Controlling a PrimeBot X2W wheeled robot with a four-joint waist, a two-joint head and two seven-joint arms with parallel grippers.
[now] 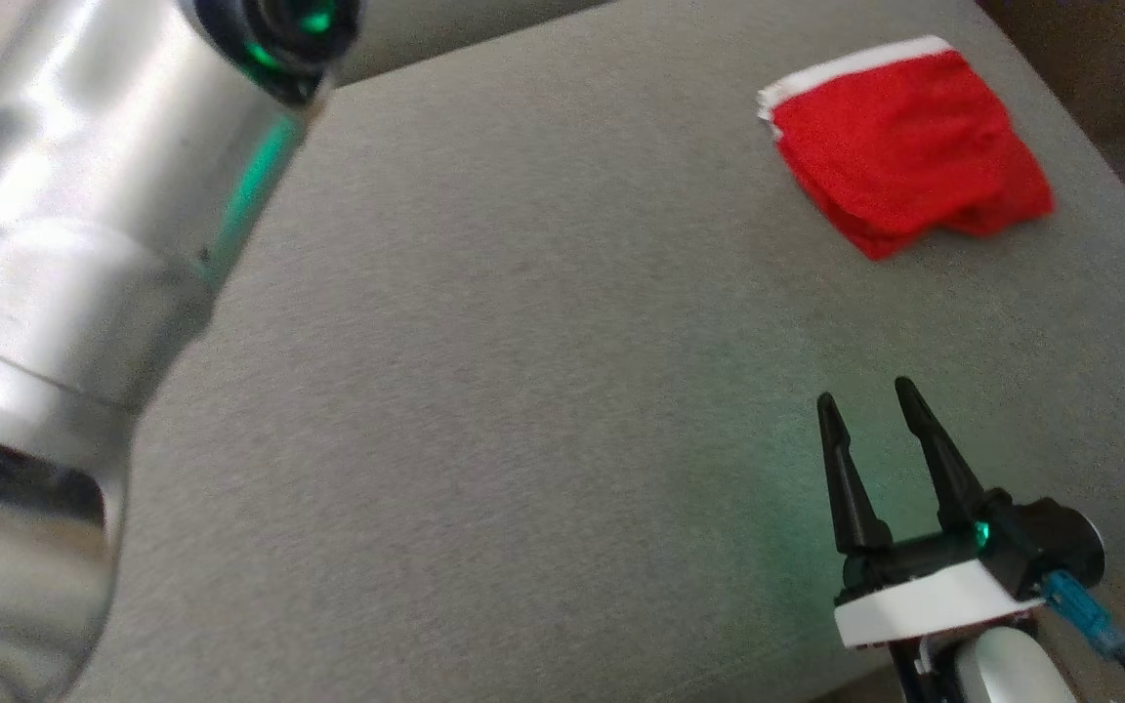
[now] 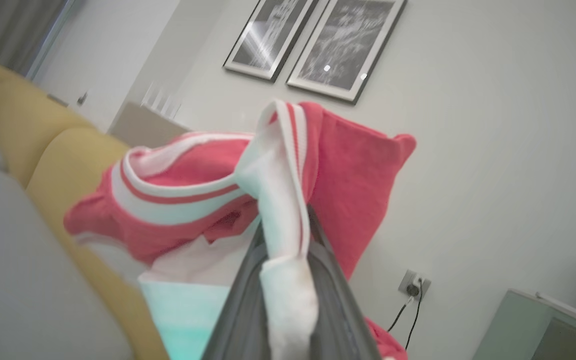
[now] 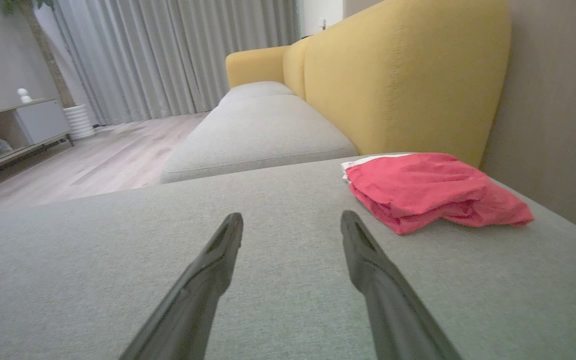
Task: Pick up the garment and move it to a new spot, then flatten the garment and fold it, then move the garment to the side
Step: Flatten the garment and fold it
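Left fingers: the two long dark fingers (image 2: pixel 240 320) of the left gripper (image 2: pixel 288 225) are pinched tight on the white striped trim of a red-and-white knitted garment (image 2: pixel 348 165), with cloth bunched between them.
Right fingers: the right gripper (image 1: pixel 865 392) has its fingers (image 3: pixel 218 260) spread wide and holds nothing. It sits low over the grey fabric seat cushion (image 1: pixel 523 391), nearer the robot than the folded red cloth pile (image 1: pixel 904 146) and apart from it.
Held garment: it hangs in the air in loose folds in front of a pale wall. How far it is from the folded red cloth pile cannot be told.
Left arm: the silver left forearm (image 1: pixel 84 244) rises well to the left of the folded red cloth pile.
Step in hand: judged as carrying the lifted garment to a new spot.
Doing it well: set it down on bare cushion well to the left of the folded red cloth pile, lowering the trailing hem first so it lies out rather than heaping. The grip is on trim alone, so a slow swing should lessen the risk of slipping. The free right gripper could take a second edge before flattening.
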